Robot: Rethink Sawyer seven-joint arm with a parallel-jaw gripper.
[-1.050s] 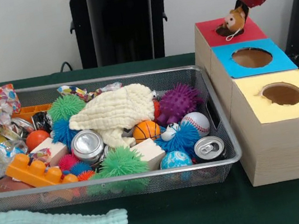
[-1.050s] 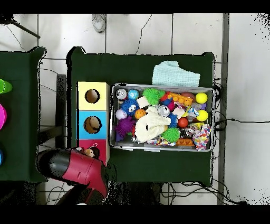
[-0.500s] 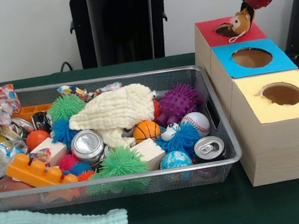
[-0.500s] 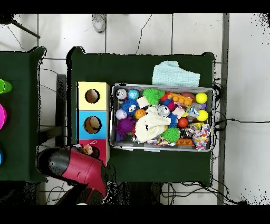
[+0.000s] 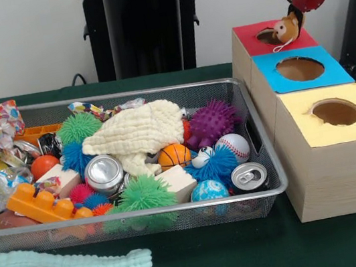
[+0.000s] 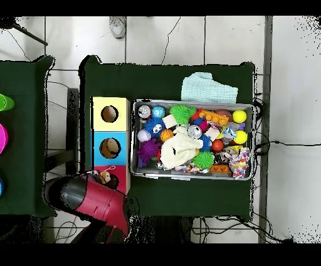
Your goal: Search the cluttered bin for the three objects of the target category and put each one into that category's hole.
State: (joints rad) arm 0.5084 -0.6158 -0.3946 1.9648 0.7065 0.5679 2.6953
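Gripper (image 5: 293, 12) pinching our small brown plush toy (image 5: 288, 26) has shifted right over the red box (image 5: 304, 38), beside its hole (image 5: 265, 36); we judge release is close.

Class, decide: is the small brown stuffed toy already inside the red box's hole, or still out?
Out. The stuffed toy hangs from the gripper above the red box, beside its hole.

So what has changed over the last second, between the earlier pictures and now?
The gripper carried the small brown stuffed animal sideways over the red box, from left of its hole toward the right, at about the same height. It keeps hold of the toy. The wire bin and its contents, and the other boxes, stayed as they were.
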